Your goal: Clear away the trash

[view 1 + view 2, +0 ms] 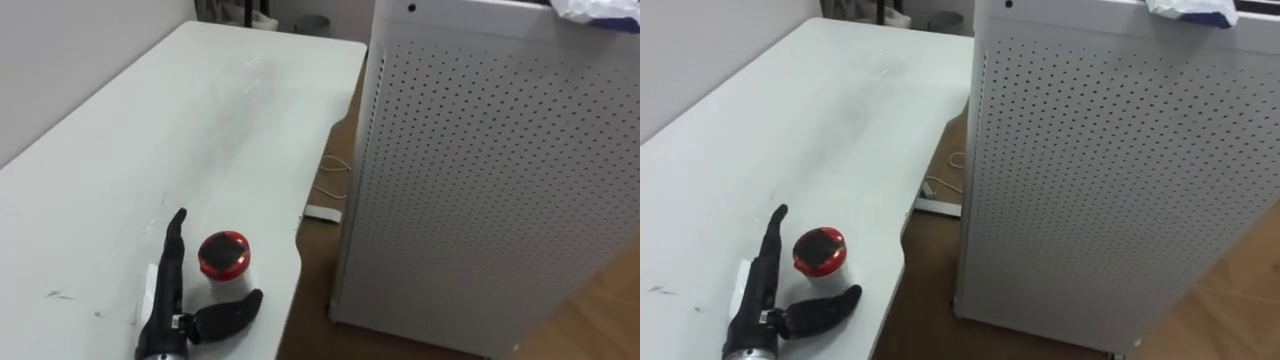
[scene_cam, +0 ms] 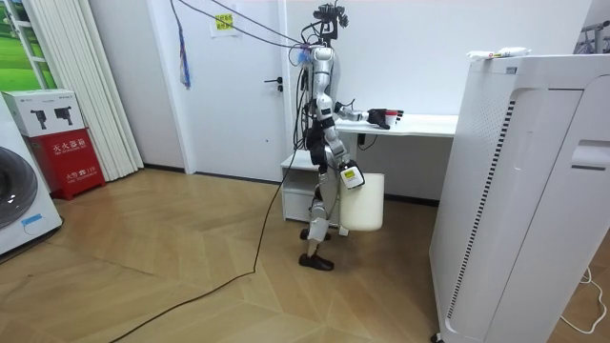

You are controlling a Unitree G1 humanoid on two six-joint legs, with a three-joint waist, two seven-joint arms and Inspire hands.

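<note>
We have the left hand [image 1: 165, 315] lying low on the white table [image 1: 200, 120], fingers straight and thumb spread wide, clasping nothing. In the fork between thumb and fingers stands the garbage, a small white cup with a red lid [image 1: 224, 262]. It is upright and close against the fingers (whether it actually touches them we cannot tell). The step, as we judge it, is closing the grasp. We should bring thumb and fingers in together on the white body below the lid, so the cup is squeezed evenly rather than shoved. A one-sided push matters here, because the table's edge runs near the cup on the thumb side and a nudge could send it over. Once it is held, a straight lift keeps it upright. Our right hand [image 2: 351, 176] holds a white bin at our side. Farther off on the thumb side, past the edge, stands a tall perforated white cabinet [image 1: 500, 180] with something crumpled [image 1: 595, 10] on top.
</note>
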